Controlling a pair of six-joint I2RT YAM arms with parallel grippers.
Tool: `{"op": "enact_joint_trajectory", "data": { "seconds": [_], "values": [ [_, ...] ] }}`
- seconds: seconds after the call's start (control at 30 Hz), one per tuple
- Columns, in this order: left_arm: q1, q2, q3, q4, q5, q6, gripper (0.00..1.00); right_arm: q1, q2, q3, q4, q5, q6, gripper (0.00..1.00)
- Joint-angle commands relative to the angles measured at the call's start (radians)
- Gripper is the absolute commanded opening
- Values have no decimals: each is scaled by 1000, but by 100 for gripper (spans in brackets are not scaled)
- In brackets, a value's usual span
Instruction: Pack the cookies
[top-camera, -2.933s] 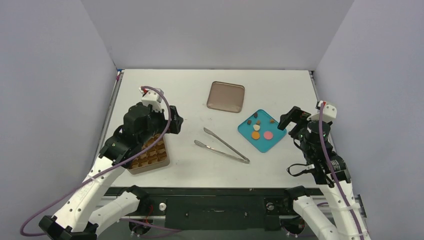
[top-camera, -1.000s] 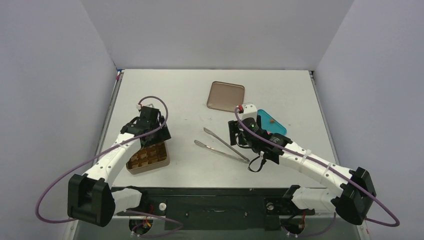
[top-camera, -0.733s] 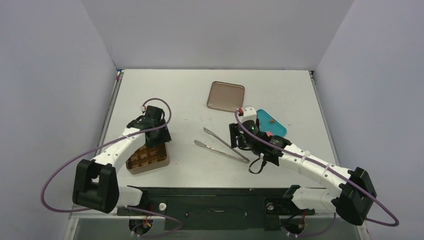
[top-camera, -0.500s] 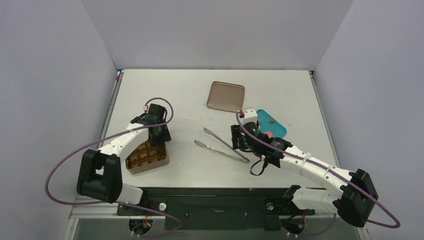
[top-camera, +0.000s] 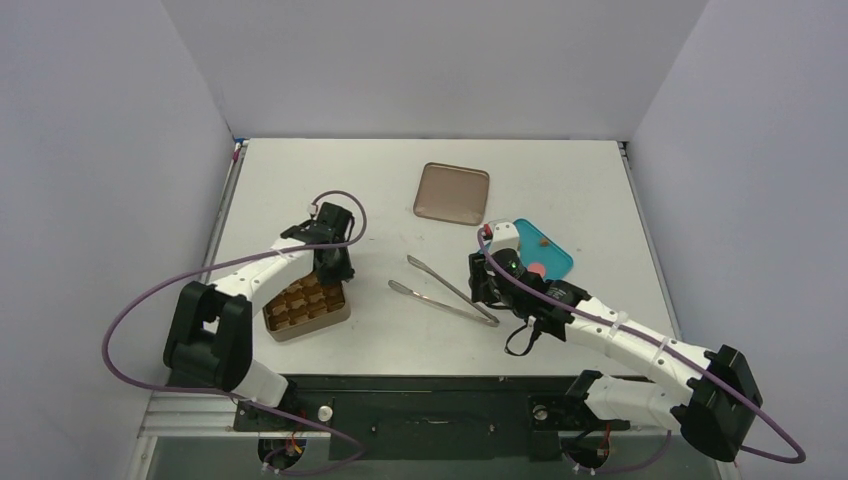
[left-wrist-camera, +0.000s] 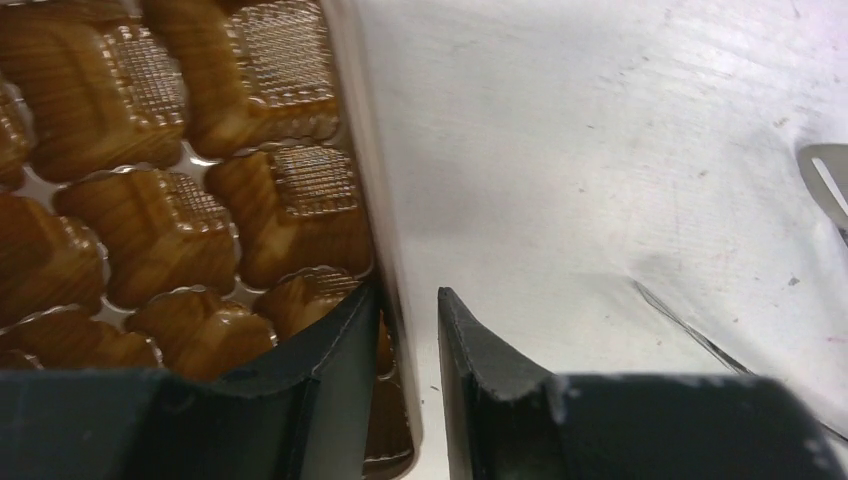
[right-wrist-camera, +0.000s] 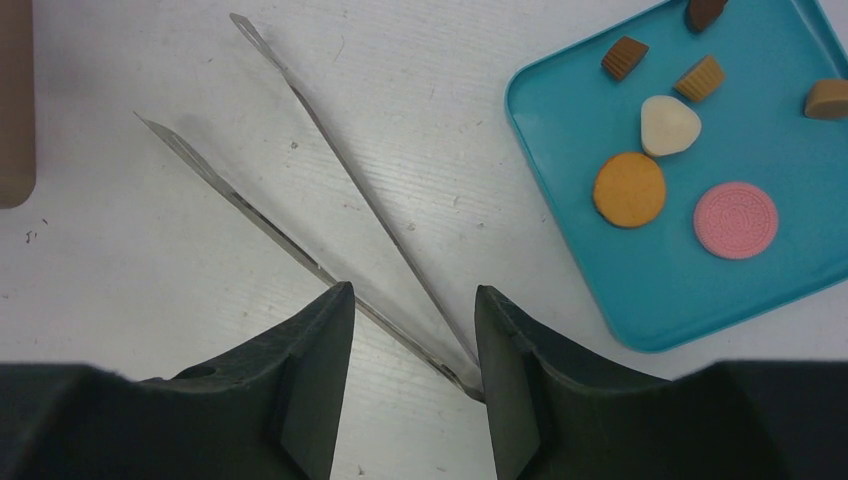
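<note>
Right wrist view showed the right gripper (right-wrist-camera: 410, 330), fingers spread, hovering above the tongs (right-wrist-camera: 340, 190) beside the teal plate (right-wrist-camera: 570, 270); squeezing from that height would have gripped only air.

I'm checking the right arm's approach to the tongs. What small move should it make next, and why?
To reach the tongs, it would have to lower the right gripper first. The fingers are still well above both metal arms, and the cookies lie untouched on the teal plate.

Plain grey-lilac walls (top-camera: 420, 60) close in on three sides of a white table (top-camera: 560, 175), its surface lightly scuffed, evenly lit, a black frame (top-camera: 430, 385) along its near edge
</note>
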Motion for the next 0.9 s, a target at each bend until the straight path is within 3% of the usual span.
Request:
{"op": "enact_joint_trajectory", "data": {
  "seconds": [0.0, 0.47, 0.87],
  "values": [
    [-63, 30, 69, 13, -21, -21, 24, 9, -31, -3, 26, -4, 10, 44],
    [-168, 131, 177, 24, -5, -53, 14, 9, -109, -23, -18, 37, 7, 30],
    [-255, 268, 289, 47, 39, -37, 11, 4, -118, -30, -53, 50, 5, 29]
  ]
}}
